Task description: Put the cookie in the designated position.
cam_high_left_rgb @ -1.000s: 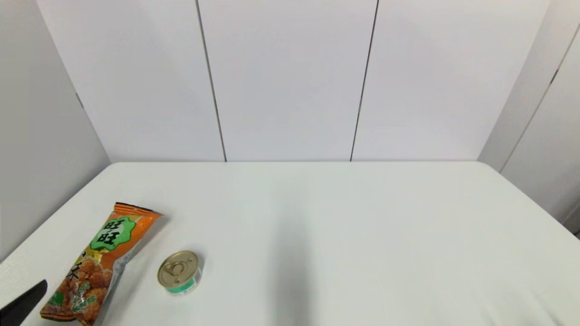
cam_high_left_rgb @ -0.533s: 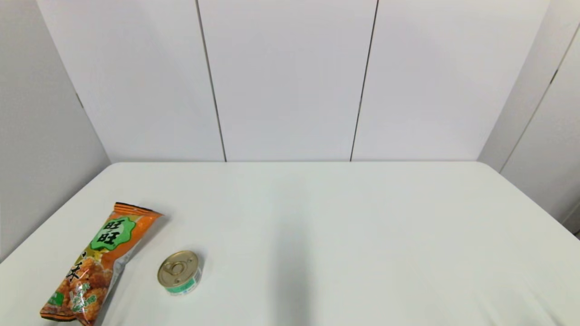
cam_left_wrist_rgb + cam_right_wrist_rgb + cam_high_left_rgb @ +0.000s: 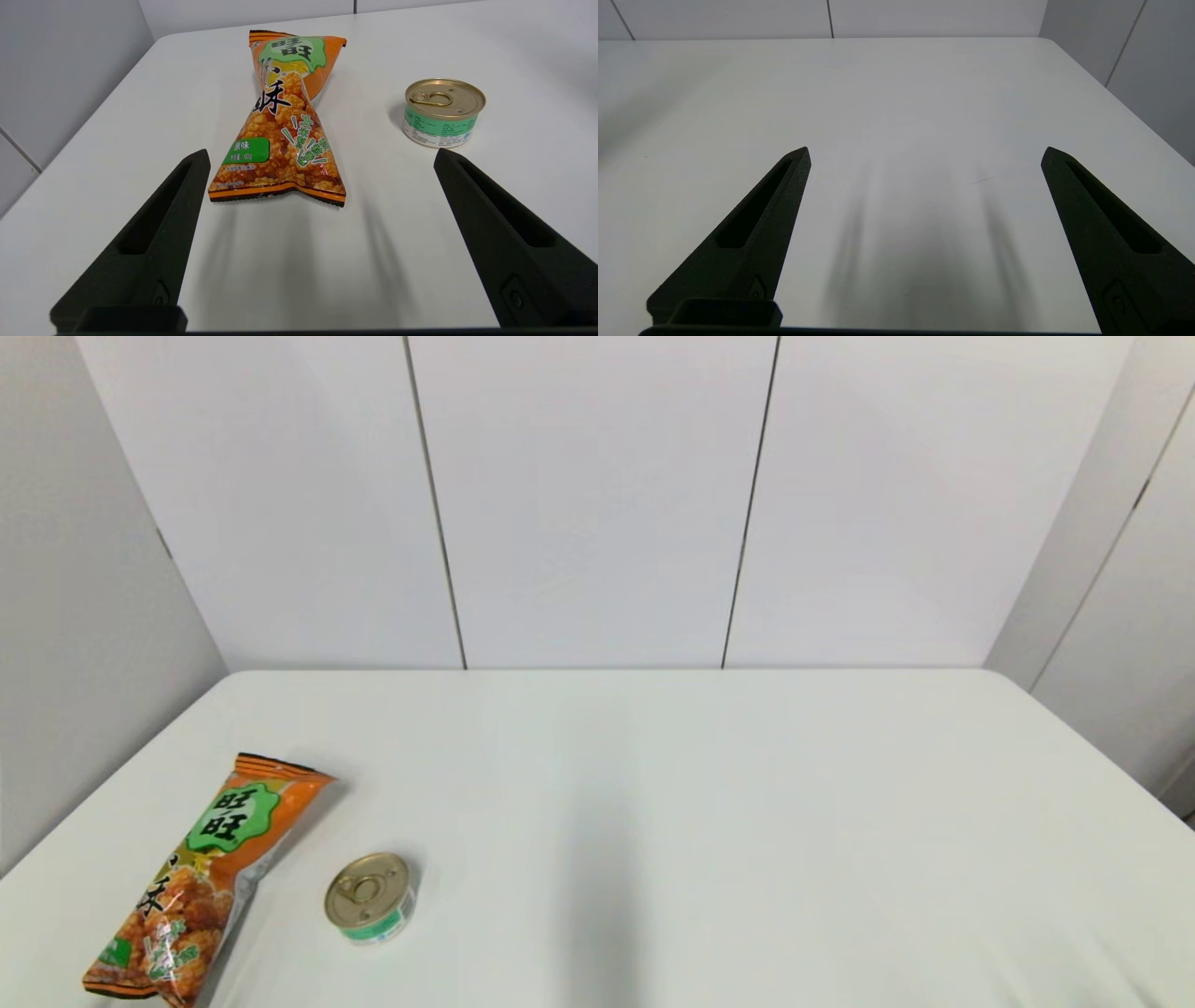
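Note:
The cookie point(image 3: 210, 873) is an oblong orange packet with a green badge, lying flat near the table's front left corner. In the left wrist view the cookie point(image 3: 285, 121) lies just beyond my left gripper point(image 3: 320, 156), which is open with nothing between its fingers and apart from the packet. My right gripper point(image 3: 924, 154) is open over bare table on the right side. Neither gripper shows in the head view.
A small round tin point(image 3: 371, 897) with a gold pull-tab lid and green label stands just right of the packet, and the tin point(image 3: 443, 112) shows in the left wrist view too. The white table point(image 3: 747, 803) ends at white wall panels behind; its left edge runs close to the packet.
A black fingertip of my left gripper showed at the lower left corner of the head view one second ago; it has since drawn back out of that view. Packet and tin have not moved.

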Available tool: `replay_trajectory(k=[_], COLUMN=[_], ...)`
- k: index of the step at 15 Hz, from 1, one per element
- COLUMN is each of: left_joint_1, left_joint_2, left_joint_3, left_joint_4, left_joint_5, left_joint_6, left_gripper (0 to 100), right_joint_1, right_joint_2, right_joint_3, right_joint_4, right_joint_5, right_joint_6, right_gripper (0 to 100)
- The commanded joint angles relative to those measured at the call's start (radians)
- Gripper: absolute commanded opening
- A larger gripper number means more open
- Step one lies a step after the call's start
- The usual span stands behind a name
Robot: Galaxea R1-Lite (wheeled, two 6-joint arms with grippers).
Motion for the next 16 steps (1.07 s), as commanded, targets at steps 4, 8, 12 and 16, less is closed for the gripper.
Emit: replay_trajectory(k=[4, 8, 12, 16], left_joint_1=[0.0, 0.0, 0.0, 0.0], left_joint_2=[-0.006, -0.006, -0.006, -0.006], left_joint_3=[0.004, 0.004, 0.004, 0.004], left_joint_4=[0.0, 0.0, 0.0, 0.0], left_joint_5=[0.001, 0.001, 0.001, 0.001], left_joint_6=[-0.002, -0.002, -0.002, -0.002], left_gripper=[100, 100, 100, 100], right_joint_1=[0.0, -0.002, -0.002, -0.002], right_joint_2=[0.0, 0.0, 0.0, 0.0], right_joint_3=[0.008, 0.008, 0.009, 0.009], right_joint_4=[-0.001, -0.001, -0.001, -0.001], right_joint_5=[0.0, 0.0, 0.0, 0.0], right_joint_6=[0.0, 0.0, 0.0, -0.003], right_gripper=[100, 100, 100, 100])
